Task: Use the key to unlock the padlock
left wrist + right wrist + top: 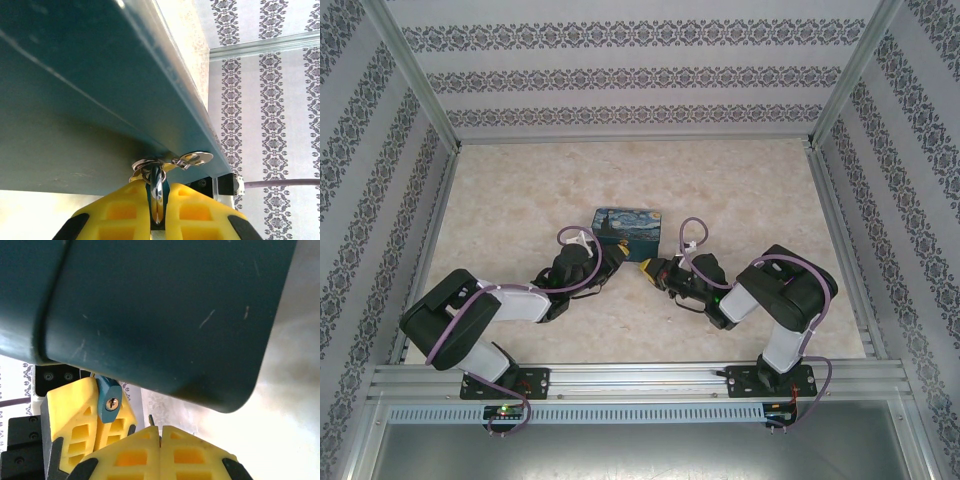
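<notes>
blue padlock [106, 410] sits clenched in the left gripper [157, 192] beside the tin box [150, 315], keyhole [113, 402] facing the right gripper [160, 434], which pinches the key [150, 418]; align tip squarely, then ease in.

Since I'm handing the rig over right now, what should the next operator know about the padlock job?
Left gripper: shut on the blue padlock, held at the painted tin box's near side, keyhole facing the right gripper.
Right gripper: shut on the key, thin tip poking out, short of the keyhole and off to one side.
Done: both are grasped.
Left: line up the tip, insert, turn.
</notes>
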{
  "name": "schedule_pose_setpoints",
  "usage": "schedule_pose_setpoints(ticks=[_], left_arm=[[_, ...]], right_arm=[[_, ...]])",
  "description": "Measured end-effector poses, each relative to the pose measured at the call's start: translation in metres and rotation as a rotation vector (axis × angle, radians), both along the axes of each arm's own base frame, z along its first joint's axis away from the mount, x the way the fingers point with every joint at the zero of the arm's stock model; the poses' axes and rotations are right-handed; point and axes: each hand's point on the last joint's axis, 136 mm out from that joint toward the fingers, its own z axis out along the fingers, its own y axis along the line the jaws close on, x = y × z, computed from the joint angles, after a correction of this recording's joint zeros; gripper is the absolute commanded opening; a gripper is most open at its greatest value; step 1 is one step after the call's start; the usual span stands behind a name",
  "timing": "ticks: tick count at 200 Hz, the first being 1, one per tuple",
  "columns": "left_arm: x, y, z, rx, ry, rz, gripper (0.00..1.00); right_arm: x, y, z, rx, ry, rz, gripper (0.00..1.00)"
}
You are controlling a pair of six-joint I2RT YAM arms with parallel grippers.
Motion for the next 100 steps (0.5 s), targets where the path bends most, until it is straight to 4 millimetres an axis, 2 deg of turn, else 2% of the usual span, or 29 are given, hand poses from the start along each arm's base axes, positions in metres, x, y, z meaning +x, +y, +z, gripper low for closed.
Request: schedule_pose_setpoints(ticks=[43, 79, 100], left_arm=[[-0.001, 0.001, -0.002, 0.003, 0.004, 0.000, 0.00], [-0.001, 0.001, -0.002, 0.004, 0.004, 0.003, 0.00], [0.000, 0.002, -0.002, 0.005, 0.004, 0.007, 0.00]], right_arm=[[0.001, 0.001, 0.001, 0.002, -0.001, 0.000, 0.00], [0.010, 0.008, 0.014, 0.031, -0.027, -0.002, 0.00], [0.010, 0.008, 0.014, 0.035, -0.022, -0.004, 0.00]])
